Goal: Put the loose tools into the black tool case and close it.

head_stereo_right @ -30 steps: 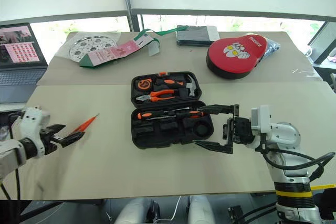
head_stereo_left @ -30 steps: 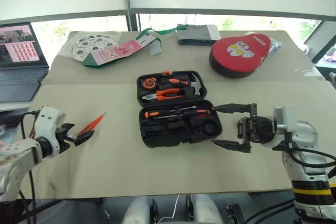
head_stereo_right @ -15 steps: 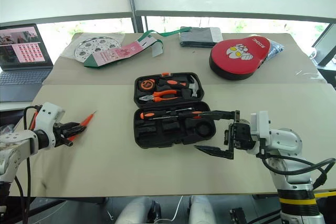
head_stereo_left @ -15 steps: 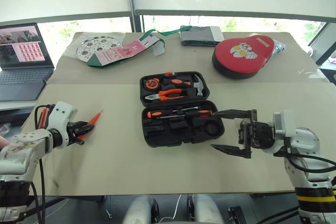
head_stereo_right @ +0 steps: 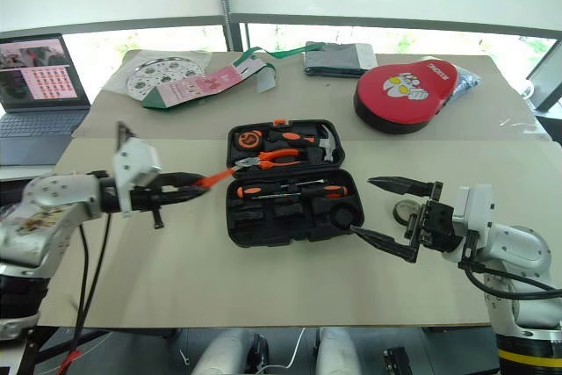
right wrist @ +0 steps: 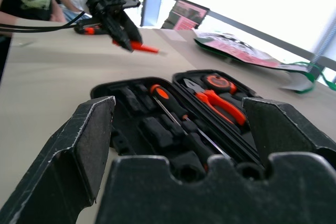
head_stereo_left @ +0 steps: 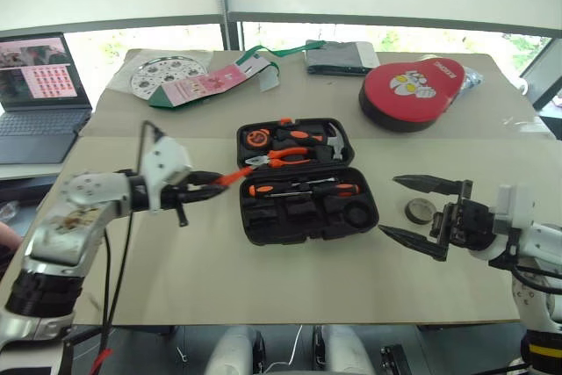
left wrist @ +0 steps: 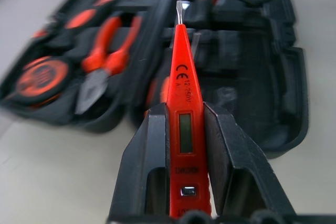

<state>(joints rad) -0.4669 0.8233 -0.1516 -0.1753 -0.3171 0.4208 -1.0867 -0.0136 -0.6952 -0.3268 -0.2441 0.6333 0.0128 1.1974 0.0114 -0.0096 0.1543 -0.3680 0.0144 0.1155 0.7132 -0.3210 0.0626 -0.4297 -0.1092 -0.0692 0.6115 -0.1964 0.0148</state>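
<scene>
Now the left gripper [left wrist: 181, 150] is clamped on the slim orange tester screwdriver [left wrist: 184, 114], whose long axis points tip-first at the open black tool case [head_stereo_left: 307, 183] just ahead. Meanwhile the right gripper [head_stereo_left: 430, 217] hangs wide open and empty beside the case, with the small tape roll [head_stereo_left: 420, 211] on the table between its fingers.

Blurred in the left wrist view: far half of the open black plastic tool case [left wrist: 252, 51]. Cut off there: butt of the slim orange tester screwdriver [left wrist: 184, 129]. Half hidden behind the right gripper [head_stereo_left: 420, 214]: small dark grey tape roll [head_stereo_left: 418, 210].
</scene>
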